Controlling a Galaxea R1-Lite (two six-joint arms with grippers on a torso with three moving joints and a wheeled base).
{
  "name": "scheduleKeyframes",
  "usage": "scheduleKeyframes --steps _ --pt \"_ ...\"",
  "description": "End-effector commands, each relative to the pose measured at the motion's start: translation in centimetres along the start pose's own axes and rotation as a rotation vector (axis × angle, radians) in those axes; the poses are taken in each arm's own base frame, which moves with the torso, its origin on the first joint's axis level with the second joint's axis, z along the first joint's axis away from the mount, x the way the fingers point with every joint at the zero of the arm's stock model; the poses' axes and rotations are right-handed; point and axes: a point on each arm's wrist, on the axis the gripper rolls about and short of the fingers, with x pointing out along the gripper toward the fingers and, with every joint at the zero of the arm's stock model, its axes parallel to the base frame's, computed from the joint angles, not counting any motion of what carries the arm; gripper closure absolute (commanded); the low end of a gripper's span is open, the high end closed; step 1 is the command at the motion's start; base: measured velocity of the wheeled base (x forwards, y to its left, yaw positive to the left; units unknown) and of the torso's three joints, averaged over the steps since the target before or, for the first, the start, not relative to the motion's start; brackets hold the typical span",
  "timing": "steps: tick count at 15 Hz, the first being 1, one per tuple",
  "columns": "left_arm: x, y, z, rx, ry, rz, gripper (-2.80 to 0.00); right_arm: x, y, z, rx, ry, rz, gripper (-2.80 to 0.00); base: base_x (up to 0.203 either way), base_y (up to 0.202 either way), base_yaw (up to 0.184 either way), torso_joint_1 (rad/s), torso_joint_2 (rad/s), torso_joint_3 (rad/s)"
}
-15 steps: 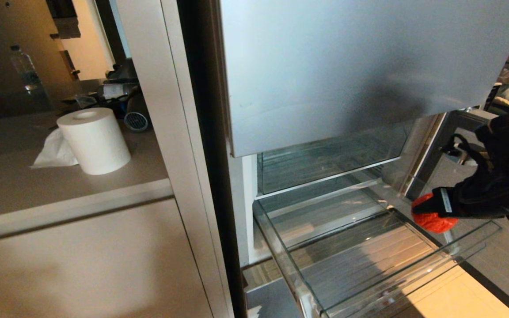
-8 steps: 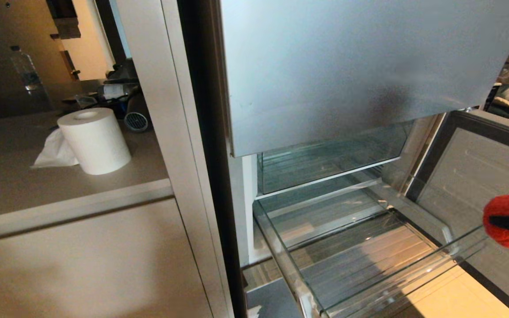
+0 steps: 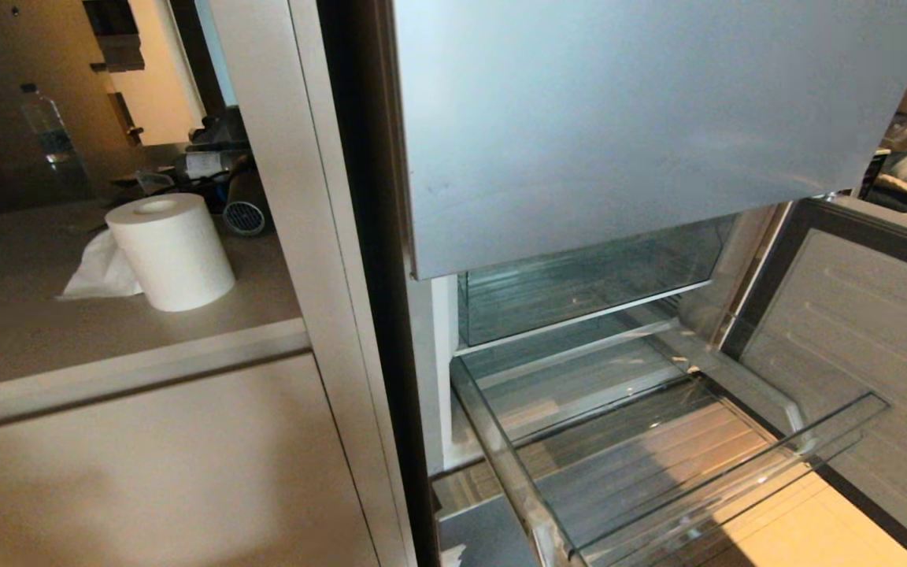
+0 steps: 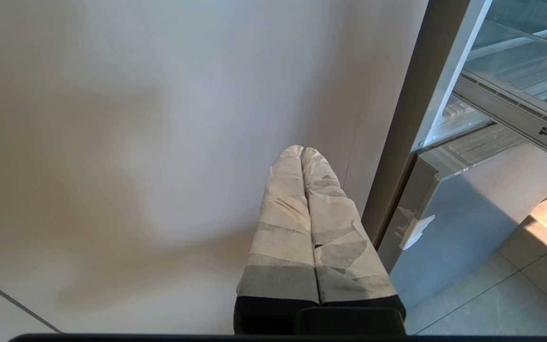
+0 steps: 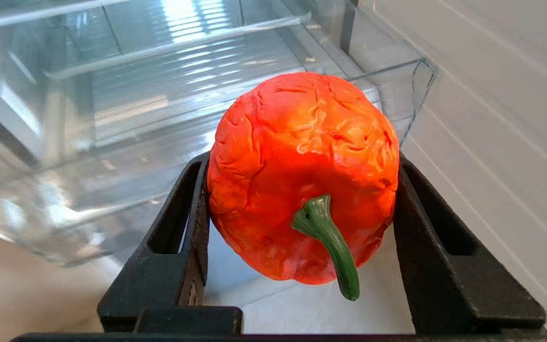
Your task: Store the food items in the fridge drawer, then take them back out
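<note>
The right claw (image 5: 302, 190) grips the red pepper (image 5: 302, 175) between its black fingers (image 5: 178, 247) — held outside the pulled-out fridge drawer (image 3: 737, 472), past its front corner. Left claw (image 4: 304, 190) hangs clenched by the cabinet panel (image 4: 136, 118), empty. Paper roll (image 3: 170, 250) sits on the bench (image 3: 68, 331) at ten o'clock.

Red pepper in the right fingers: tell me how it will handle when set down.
The red pepper looks rounded and lobed, so it may roll. Its wrinkled skin probably grips well. It seems stiff, showing no dent between the right gripper fingers.
</note>
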Motion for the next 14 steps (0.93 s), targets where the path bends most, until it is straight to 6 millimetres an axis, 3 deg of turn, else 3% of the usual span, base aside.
scheduleKeyframes --steps 1,3,6,8,14 --pt "0.0 0.0 0.0 0.001 0.000 0.001 0.00 0.4 -0.2 -4.6 -0.083 0.020 -0.001 0.00 0.000 0.000 0.000 0.000 0.00 0.000" --pt "0.0 0.0 0.0 -0.001 0.000 0.001 0.00 0.5 -0.2 -6.4 -0.121 0.063 -0.005 0.00 0.000 0.000 0.000 0.000 0.00 0.000" --pt "0.0 0.0 0.0 -0.001 0.000 0.001 0.00 -0.9 -0.1 -7.2 -0.129 -0.066 0.005 0.00 0.000 0.000 0.000 0.000 0.00 0.000" --pt "0.0 0.0 0.0 -0.001 0.000 0.001 0.00 -1.5 0.0 -7.6 -0.131 -0.142 0.003 0.00 0.000 0.000 0.000 0.000 0.00 0.000" --pt "0.0 0.0 0.0 -0.001 0.002 0.001 0.00 -1.5 -0.1 -7.6 -0.094 -0.128 -0.035 0.00 0.000 0.000 0.000 0.000 0.00 0.000"
